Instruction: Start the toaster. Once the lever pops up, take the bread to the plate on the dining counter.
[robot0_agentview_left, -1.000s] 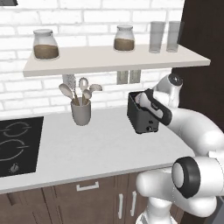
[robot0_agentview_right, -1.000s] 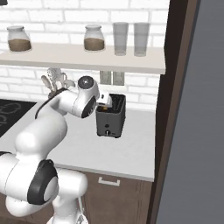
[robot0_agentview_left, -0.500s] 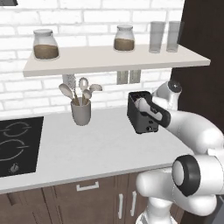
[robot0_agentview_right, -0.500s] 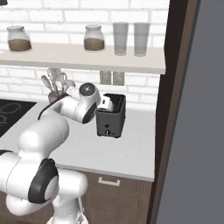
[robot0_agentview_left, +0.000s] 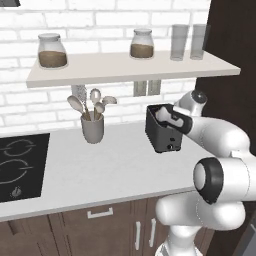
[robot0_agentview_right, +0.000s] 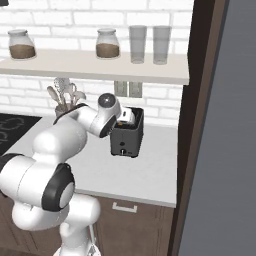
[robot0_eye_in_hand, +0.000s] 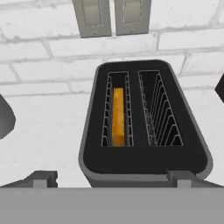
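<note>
The dark toaster (robot0_agentview_left: 161, 136) (robot0_agentview_right: 128, 141) stands on the white worktop near the brick wall. From above, the toaster (robot0_eye_in_hand: 144, 155) shows two slots. The bread (robot0_eye_in_hand: 117, 116), a golden-brown slice, sits deep in the left slot and the right slot holds nothing. My gripper (robot0_eye_in_hand: 113, 178) hovers just over the toaster's front edge, open, with one dark fingertip (robot0_eye_in_hand: 43, 177) at each side of the body. In the base views the hand (robot0_agentview_left: 170, 118) (robot0_agentview_right: 125, 116) rests right above the toaster's top. The plate and the dining counter are out of view.
A grey utensil cup (robot0_agentview_left: 93, 128) with spoons stands left of the toaster, and a black hob (robot0_agentview_left: 20, 165) lies further left. A shelf (robot0_agentview_left: 125, 67) with jars and glasses hangs overhead. Wall sockets (robot0_eye_in_hand: 111, 17) sit behind the toaster. A dark tall panel (robot0_agentview_right: 197, 125) bounds the right.
The arm's elbow has risen a little and the hand has shifted slightly over the toaster's top. The jaws have stayed wide apart and the toaster has not moved.
</note>
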